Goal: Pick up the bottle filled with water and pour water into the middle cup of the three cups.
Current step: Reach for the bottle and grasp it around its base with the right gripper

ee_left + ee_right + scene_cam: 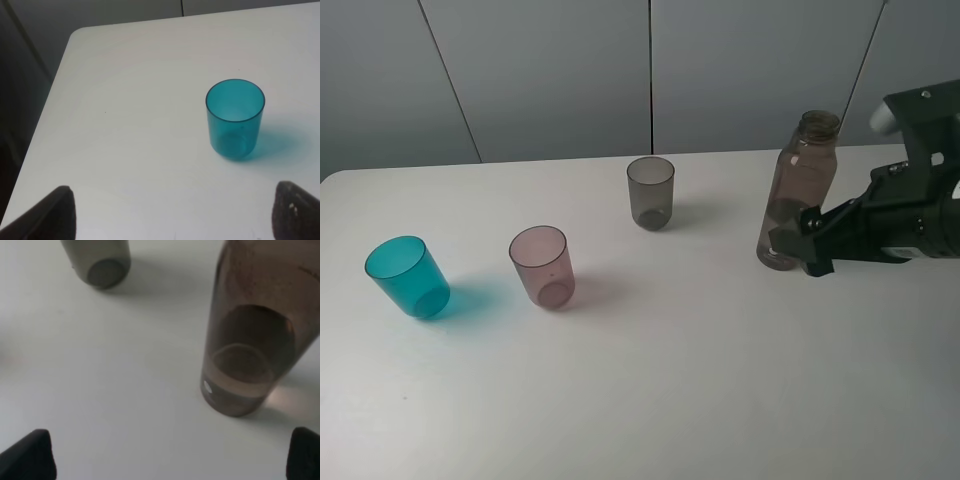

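Observation:
The bottle (800, 185) stands upright and uncapped at the right of the white table (670, 390), with water in its lower part. My right gripper (804, 246) is open right beside the bottle's base. In the right wrist view the bottle (250, 355) stands just ahead of the open gripper (167, 460), not gripped. The three cups stand in a row: teal (407, 277) on the left, the pale pink middle cup (542, 266), and smoky grey (650, 192). My left gripper (175, 220) is open and empty, a short way from the teal cup (235, 119); it is out of the exterior high view.
The grey cup (97, 260) shows at the edge of the right wrist view. The table's left edge and rounded corner (75, 37) lie near the teal cup. A grey panelled wall (650, 70) stands behind the table.

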Controlling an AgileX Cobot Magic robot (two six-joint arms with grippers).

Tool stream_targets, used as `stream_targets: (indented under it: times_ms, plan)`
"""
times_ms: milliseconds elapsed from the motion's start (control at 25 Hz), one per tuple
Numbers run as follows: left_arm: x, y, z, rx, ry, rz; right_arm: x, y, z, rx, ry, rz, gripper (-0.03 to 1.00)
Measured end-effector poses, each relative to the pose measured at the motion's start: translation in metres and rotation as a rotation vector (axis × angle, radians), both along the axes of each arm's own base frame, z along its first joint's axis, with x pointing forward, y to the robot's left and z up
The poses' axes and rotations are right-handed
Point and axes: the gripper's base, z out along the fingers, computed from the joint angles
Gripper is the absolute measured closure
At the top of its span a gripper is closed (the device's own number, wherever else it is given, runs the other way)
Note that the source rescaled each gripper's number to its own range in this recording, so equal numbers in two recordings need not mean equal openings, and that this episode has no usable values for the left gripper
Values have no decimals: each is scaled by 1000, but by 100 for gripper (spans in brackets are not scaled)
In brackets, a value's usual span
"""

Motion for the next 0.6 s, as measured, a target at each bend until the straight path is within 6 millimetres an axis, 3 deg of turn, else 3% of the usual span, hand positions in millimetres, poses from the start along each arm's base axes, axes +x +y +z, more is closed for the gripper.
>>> stream_targets:
  times_ms: [200, 600]
  plan:
    - [0, 0, 0, -4, 0, 2, 2, -5, -30, -40, -29, -36, -3]
    - [0, 0, 0, -4, 0, 2, 25, -5, -60, -54, -95, -126, -3]
